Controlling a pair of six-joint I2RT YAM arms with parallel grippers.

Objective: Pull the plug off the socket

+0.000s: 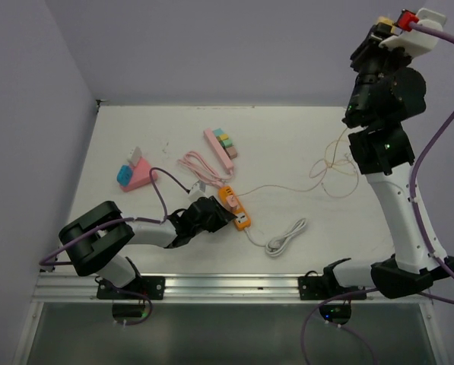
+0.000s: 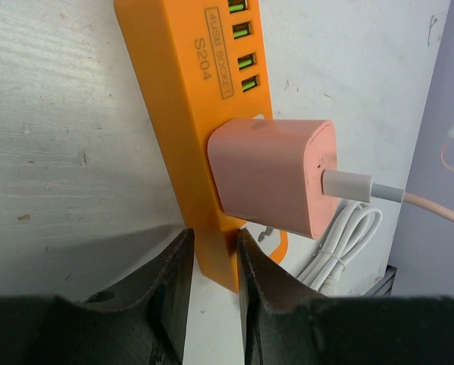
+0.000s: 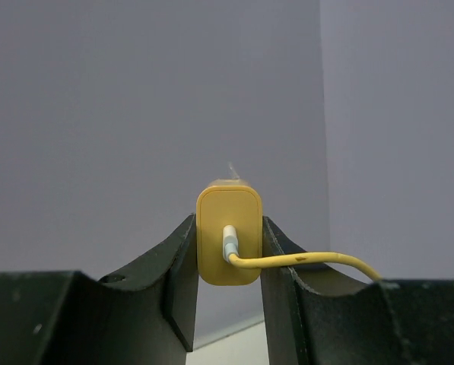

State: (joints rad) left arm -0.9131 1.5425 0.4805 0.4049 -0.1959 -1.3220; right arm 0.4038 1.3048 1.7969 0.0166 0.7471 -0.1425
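Left end effector (image 2: 213, 247) clamped the boxy orange socket strip (image 2: 173, 114), right end effector (image 3: 228, 247) pinched a rounded yellow plug (image 3: 214, 262)

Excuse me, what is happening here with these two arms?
The left gripper clamps one end of the orange power strip on the table. The right gripper holds a yellow plug high in the air, free of the strip. A pink plug sits in the strip.
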